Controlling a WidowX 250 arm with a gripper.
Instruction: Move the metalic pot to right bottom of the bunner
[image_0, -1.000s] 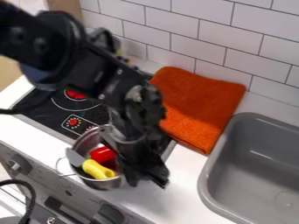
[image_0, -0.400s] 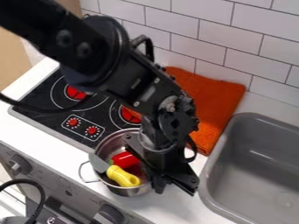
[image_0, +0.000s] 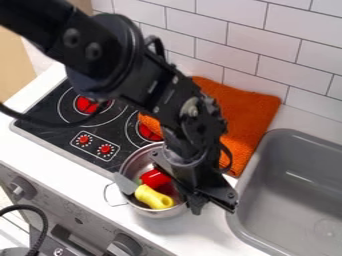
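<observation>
The pot (image_0: 159, 214) is over the counter (image_0: 214, 230), between the stove (image_0: 40, 112) on the left and the sink (image_0: 280, 145) on the right, near the counter's near edge. It sits upright or nearly so, its far left side overlapping the stove's near right corner in view; whether its base touches the counter, I cannot tell. The arm (image_0: 120, 50) comes in from the far left and slants down to the right, with the gripper (image_0: 204, 200) pointing down at the pot's right side, partly over its opening. The jaws hold the pot by its right rim, though the exact contact is hidden. The pot's wire handle (image_0: 107, 195) sticks out to the left. Inside the pot lie a red piece (image_0: 155, 178) and a knife (image_0: 153, 197), its yellow handle toward the near right and its grey blade leaning over the left rim. An orange cloth (image_0: 247, 110) lies on the counter beyond the pot, against the white tiles (image_0: 227, 15), partly behind the arm and left of the sink. Two red burner spots and two small red dials mark the black stove top. A black cable (image_0: 33, 119) crosses the stove's left part. Silver knobs (image_0: 22, 187) stand on the front panel below.
</observation>
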